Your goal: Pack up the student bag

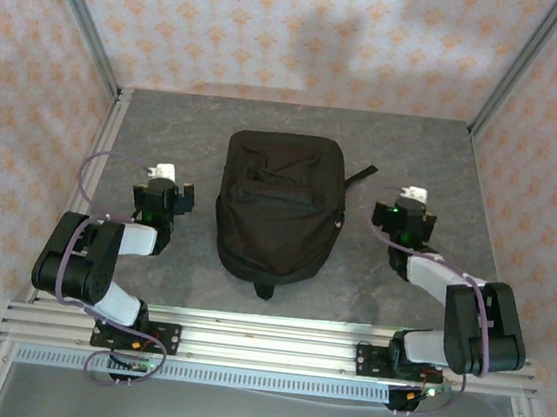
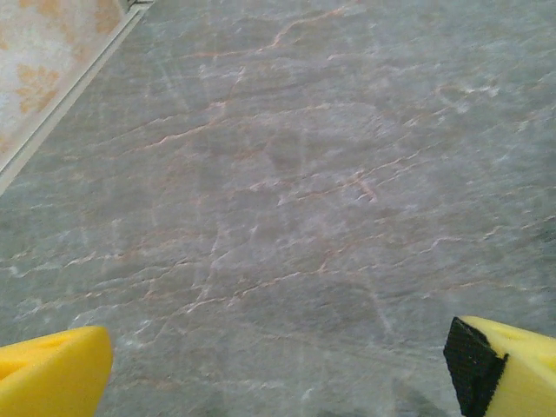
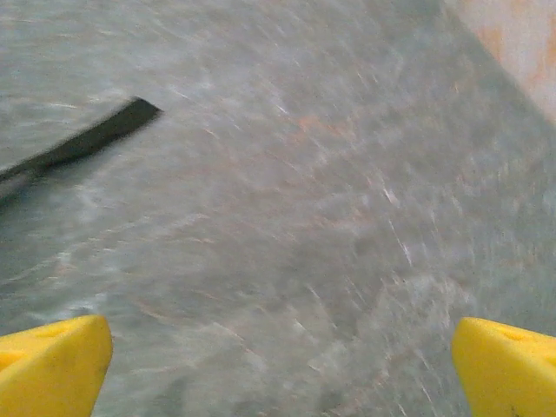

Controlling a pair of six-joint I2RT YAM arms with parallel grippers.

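Black-jointed left arm with pale grey links [image 1: 91,268] and matching right arm [image 1: 473,316]: each has a mauve cable loop [image 1: 82,181] and a white block [image 1: 165,171] at the wrist. Green LED [image 1: 396,213] lit on right wrist housing. Left gripper [image 2: 278,378] and right gripper [image 3: 278,369] have bright yellow wedge fingers [image 2: 52,373], one left finger with a black pad [image 2: 469,365].

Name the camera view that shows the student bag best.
Top external: the whole student bag lies flat on the middle of the table. The right wrist view catches what looks like its black strap tip at the left edge; the left wrist view faces the table.
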